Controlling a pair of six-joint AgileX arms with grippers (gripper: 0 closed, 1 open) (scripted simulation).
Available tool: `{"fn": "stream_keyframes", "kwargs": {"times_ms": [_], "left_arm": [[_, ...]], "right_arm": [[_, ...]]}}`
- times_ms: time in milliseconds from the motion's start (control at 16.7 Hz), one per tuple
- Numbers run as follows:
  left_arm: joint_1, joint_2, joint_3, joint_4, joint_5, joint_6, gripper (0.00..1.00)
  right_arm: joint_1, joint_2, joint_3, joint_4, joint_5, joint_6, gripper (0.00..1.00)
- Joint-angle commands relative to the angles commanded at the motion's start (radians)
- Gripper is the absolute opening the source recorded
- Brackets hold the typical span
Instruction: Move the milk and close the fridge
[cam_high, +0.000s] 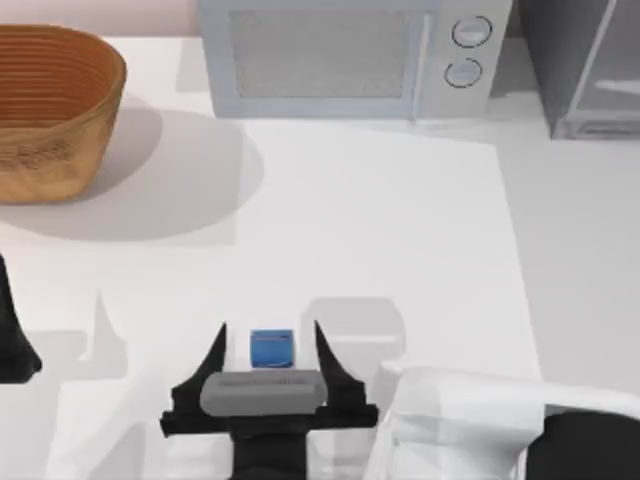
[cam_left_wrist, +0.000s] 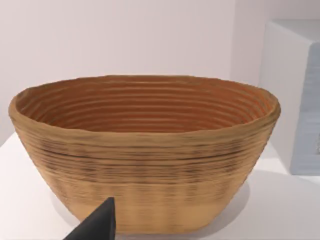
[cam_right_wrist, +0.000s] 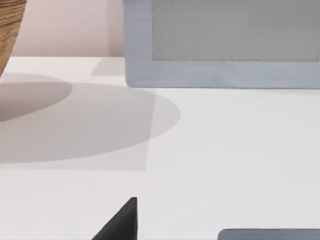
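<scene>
White tabletop (cam_high: 400, 250) carried everything. The right pincer (cam_high: 269, 345) stood spread, with the milk (cam_high: 271, 349) between its fingers but not yet pinched (I could not tell if a finger touched it). The fridge (cam_high: 585, 65) was well apart, beyond the pincer toward the top view's right. An off-centre closing could tip the carton. The left pincer (cam_left_wrist: 97, 225) was parked facing the basket (cam_left_wrist: 145, 150).

Ribbed woven basket (cam_left_wrist: 145, 150) (matt wicker) on a smooth white table (cam_high: 380, 230).
</scene>
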Motion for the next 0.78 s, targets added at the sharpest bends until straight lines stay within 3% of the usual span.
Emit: {"fn": "stream_keyframes", "kwargs": {"times_ms": [540, 780], "left_arm": [[0.000, 0.000, 0.000, 0.000, 0.000, 0.000, 1.00], [0.000, 0.000, 0.000, 0.000, 0.000, 0.000, 1.00]], "right_arm": [[0.000, 0.000, 0.000, 0.000, 0.000, 0.000, 0.02], [0.000, 0.000, 0.000, 0.000, 0.000, 0.000, 0.00]]}}
